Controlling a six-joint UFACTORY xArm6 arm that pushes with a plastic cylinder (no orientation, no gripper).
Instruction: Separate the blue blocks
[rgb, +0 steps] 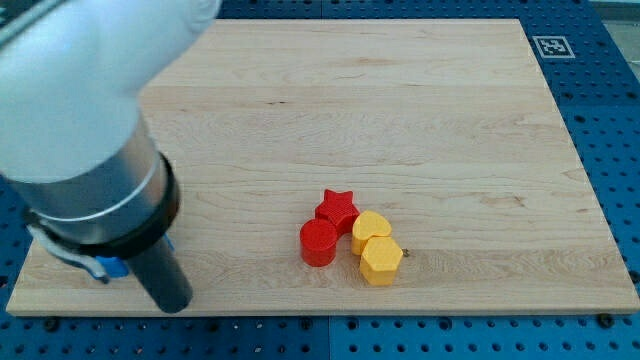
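Pale wooden board (400, 110), red star (338, 208), red cylinder (319, 242), yellow blocks (375, 248) (clustered), my tip hidden.

No readable text; unreadable marker tag (553, 46) beside board (400, 120).

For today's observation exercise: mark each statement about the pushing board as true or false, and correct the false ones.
1. The red star touches the red cylinder. True.
2. Two yellow blocks lie at the view's top left. False: the yellow heart-like block and yellow hexagon lie bottom centre.
3. Blue peeks out beside the arm at bottom left. True.
4. My tip rests against the red star. False: my tip is far left of it.
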